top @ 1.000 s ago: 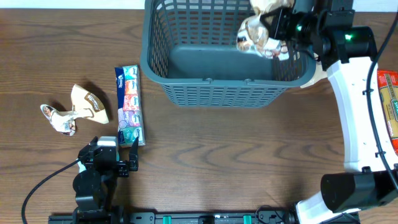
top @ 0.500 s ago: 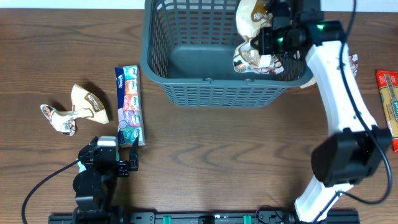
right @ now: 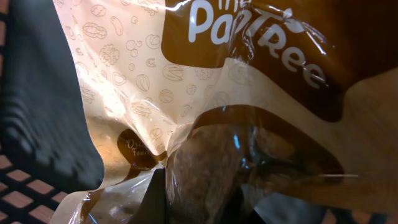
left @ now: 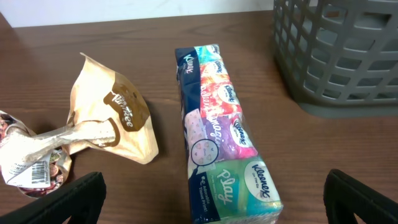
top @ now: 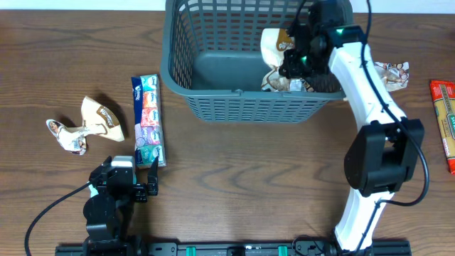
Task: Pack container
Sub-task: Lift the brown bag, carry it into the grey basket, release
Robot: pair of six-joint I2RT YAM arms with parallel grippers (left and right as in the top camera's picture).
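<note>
Hanging over the large dark grey slotted plastic basket (top: 242, 107) at the far edge of the wooden table (top: 249, 163), the right gripper (top: 290, 60) pinches a crinkly beige-and-brown snack bag (top: 271, 41). Let go this close to the basket's right wall, the bag could snag on the slats. The left gripper (top: 131, 171) gapes wide, empty.

Dark brown wooden tabletop (top: 249, 163)

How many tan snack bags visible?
3. One bag left of the tissues, one in the right gripper inside the basket, one right of the basket. Others may be hidden.
</note>
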